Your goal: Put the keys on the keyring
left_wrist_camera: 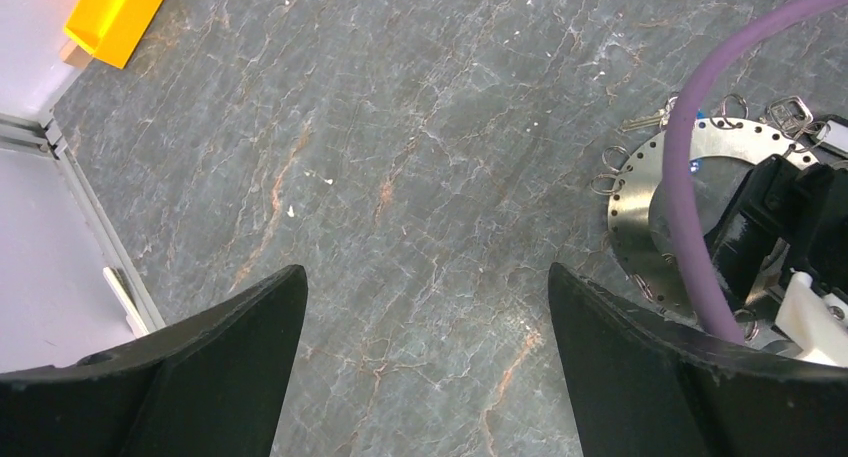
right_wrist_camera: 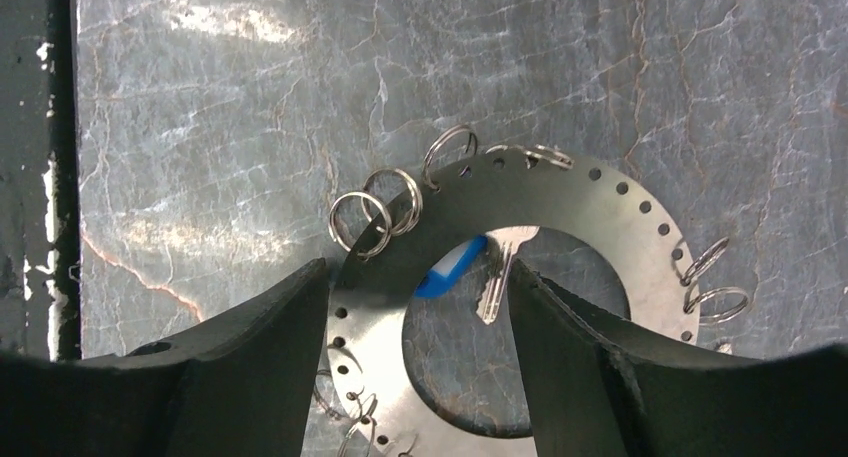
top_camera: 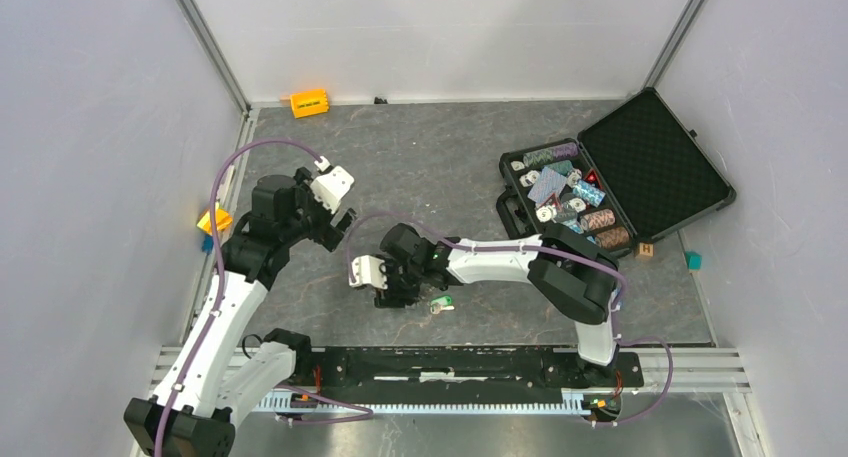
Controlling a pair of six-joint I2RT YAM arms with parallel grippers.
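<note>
The keyring (right_wrist_camera: 560,192) is a flat silvery disc with a big centre hole, a rim of small holes and several small split rings (right_wrist_camera: 362,220). It lies flat on the table. My right gripper (right_wrist_camera: 418,274) is open and straddles the ring's band, one finger outside and one inside the hole. A silver key (right_wrist_camera: 497,272) with a blue tag (right_wrist_camera: 450,269) lies in the hole. The keyring also shows in the left wrist view (left_wrist_camera: 635,212), with more keys (left_wrist_camera: 790,112) at its far edge. A green-tagged key (top_camera: 441,302) lies beside the right gripper (top_camera: 383,282). My left gripper (left_wrist_camera: 425,277) is open and empty over bare table.
An open black case (top_camera: 655,162) with striped chips (top_camera: 565,192) stands at the back right. An orange block (top_camera: 309,103) lies at the back wall. A wooden cube (top_camera: 645,249) and a teal cube (top_camera: 693,261) lie near the case. A purple cable (left_wrist_camera: 685,177) crosses the keyring.
</note>
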